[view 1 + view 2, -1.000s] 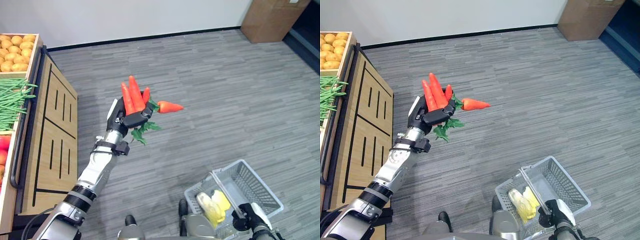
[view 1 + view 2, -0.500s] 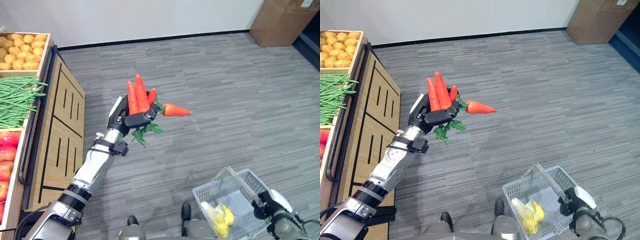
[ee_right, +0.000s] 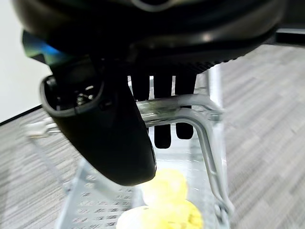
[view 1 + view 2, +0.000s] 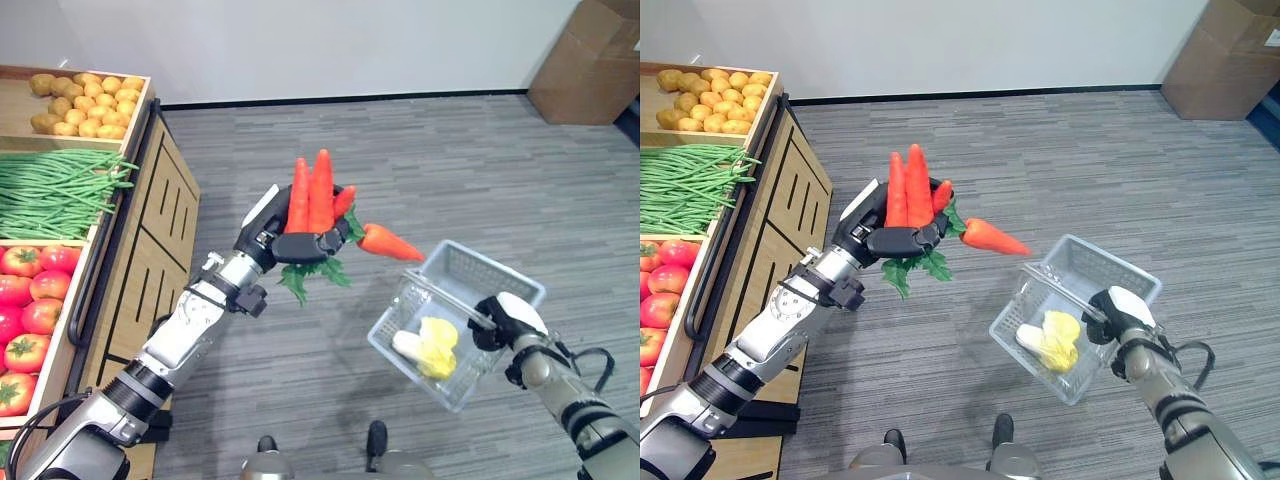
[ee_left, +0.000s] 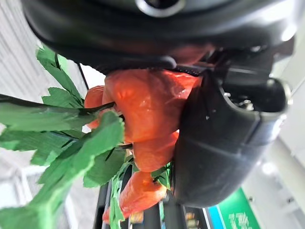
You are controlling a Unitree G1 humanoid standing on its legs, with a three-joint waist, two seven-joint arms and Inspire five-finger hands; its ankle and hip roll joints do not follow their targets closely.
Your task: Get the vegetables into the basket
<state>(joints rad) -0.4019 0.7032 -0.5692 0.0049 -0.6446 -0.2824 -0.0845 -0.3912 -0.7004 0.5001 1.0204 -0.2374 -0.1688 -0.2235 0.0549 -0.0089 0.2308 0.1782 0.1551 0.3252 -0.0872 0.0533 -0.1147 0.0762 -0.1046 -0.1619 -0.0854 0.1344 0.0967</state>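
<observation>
While the carrot bunch [image 4: 318,205] looks stiff, light and smooth, its roots splay loosely past the left hand [image 4: 290,240], whose fingers clench round the crowns; the right hand [image 4: 497,322] clasps the basket [image 4: 470,270] handle nearby.

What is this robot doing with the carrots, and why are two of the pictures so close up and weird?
It is a walking robot with two arms. Two pictures come from cameras on its head, looking down. The two close-up ones come from little cameras on its wrists, so each hand looks huge. Its left hand is curled around a bunch of carrots with green leaves, held up in the air. Its right hand holds the handle of a plastic basket, which already has something yellow inside. Beside the robot is a wooden stand with potatoes, green beans and tomatoes.
</observation>
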